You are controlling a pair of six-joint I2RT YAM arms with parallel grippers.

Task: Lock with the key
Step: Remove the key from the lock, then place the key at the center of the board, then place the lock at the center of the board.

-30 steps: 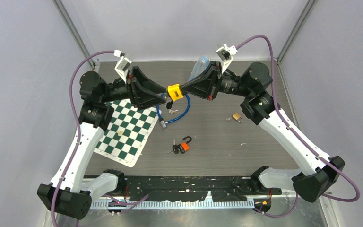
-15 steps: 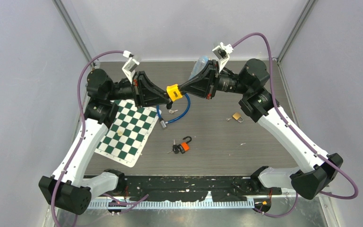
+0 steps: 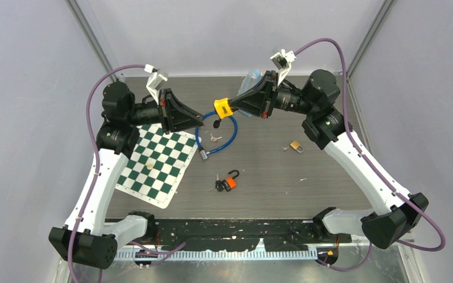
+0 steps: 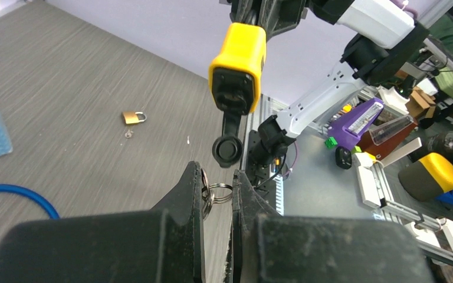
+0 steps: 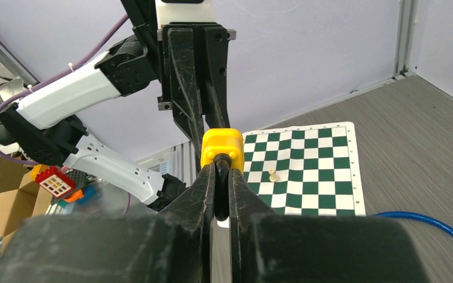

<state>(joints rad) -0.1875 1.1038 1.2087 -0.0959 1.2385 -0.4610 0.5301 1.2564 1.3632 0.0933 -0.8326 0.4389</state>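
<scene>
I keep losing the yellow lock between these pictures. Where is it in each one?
Top external: yellow lock at centre top, between the two arms' tips.
Left wrist: upper middle, in the air beyond the left fingers.
Right wrist: centre, pinched by the right fingers.
Shared landmark: the blue cable.

white arms, blk joints, purple cables
</scene>
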